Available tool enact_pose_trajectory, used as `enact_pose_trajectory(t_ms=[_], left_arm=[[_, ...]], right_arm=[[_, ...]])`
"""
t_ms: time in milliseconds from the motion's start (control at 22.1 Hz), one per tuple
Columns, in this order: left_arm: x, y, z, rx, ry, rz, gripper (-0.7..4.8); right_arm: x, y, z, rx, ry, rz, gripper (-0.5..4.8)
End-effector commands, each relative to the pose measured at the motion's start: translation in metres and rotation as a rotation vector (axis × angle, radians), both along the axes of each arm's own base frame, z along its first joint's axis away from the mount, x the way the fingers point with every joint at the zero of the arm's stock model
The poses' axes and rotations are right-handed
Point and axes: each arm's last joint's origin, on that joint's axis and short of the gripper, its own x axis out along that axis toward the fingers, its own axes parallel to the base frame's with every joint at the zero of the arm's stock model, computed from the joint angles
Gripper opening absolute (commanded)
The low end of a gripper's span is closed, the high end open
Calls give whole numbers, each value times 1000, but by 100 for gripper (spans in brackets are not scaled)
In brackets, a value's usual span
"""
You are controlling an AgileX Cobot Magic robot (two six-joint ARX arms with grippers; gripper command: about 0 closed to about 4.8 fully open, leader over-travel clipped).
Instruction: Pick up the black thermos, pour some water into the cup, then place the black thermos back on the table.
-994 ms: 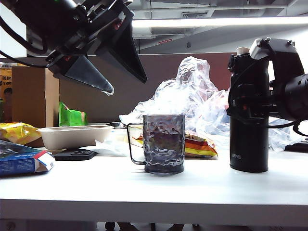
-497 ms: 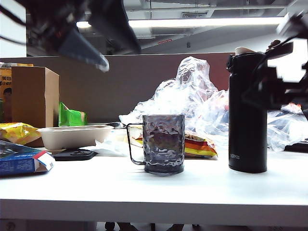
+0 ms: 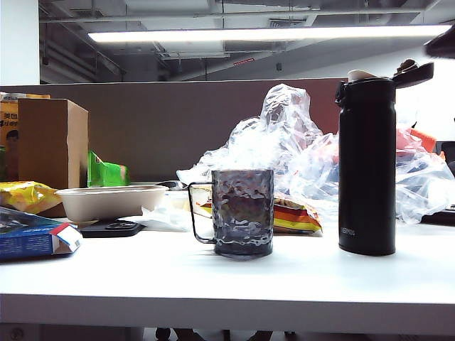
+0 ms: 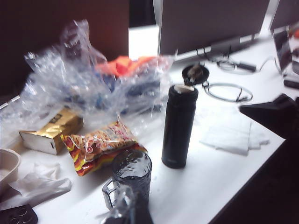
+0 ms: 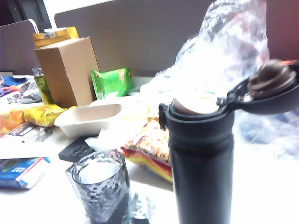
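- Black fingertips of our left gripper [image 4: 133, 215] barely show in the left wrist view, well away from the cup and drawn together on nothing; the exterior view shows no trace of this arm.
- Our right gripper [image 5: 140, 219] is only a dark sliver at the edge of its wrist view, jaws likewise together and empty, close to the thermos but apart from it.
- Next outward, the black thermos [image 3: 367, 165] stands upright on the right of the table [image 3: 227, 280], flip lid hinged open, whitish spout exposed.
- Left of it, well apart, sits the cup [image 3: 242, 212], dimpled grey, its wire handle pointing left; we cannot tell whether water is in it.
- Farther out lie a beige bowl [image 3: 110, 201], a cardboard box [image 3: 51, 142], snack packets and a heap of clear plastic bags [image 3: 284, 153] behind.
- We judge the task at either end: thermos free on the table, both arms clear.
- If pouring remains, the right gripper must spread its jaws, close around the thermos body, lift, then tilt the spout over the cup.
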Motion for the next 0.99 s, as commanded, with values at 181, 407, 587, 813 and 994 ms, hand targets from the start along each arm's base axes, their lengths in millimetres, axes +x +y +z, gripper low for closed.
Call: enact_pose_trajectory(t_ms=[181, 407, 587, 813, 994], left_arm=[[-3, 3, -45, -91, 94, 29, -6], [6, -4, -83, -167, 70, 28, -6], [12, -9, -112, -151, 88, 30, -6], [15, -11, -139, -110, 136, 34, -6], [16, -13, -152, -110, 149, 36, -6]], right_arm=[[-18, -8, -14, -52, 25, -41, -8], [-22, -9, -31, -63, 52, -39, -9], [-19, -8, -41, -78, 90, -48, -9], [-17, -9, -54, -96, 124, -103, -9], [-16, -10, -60, -107, 169, -151, -9]])
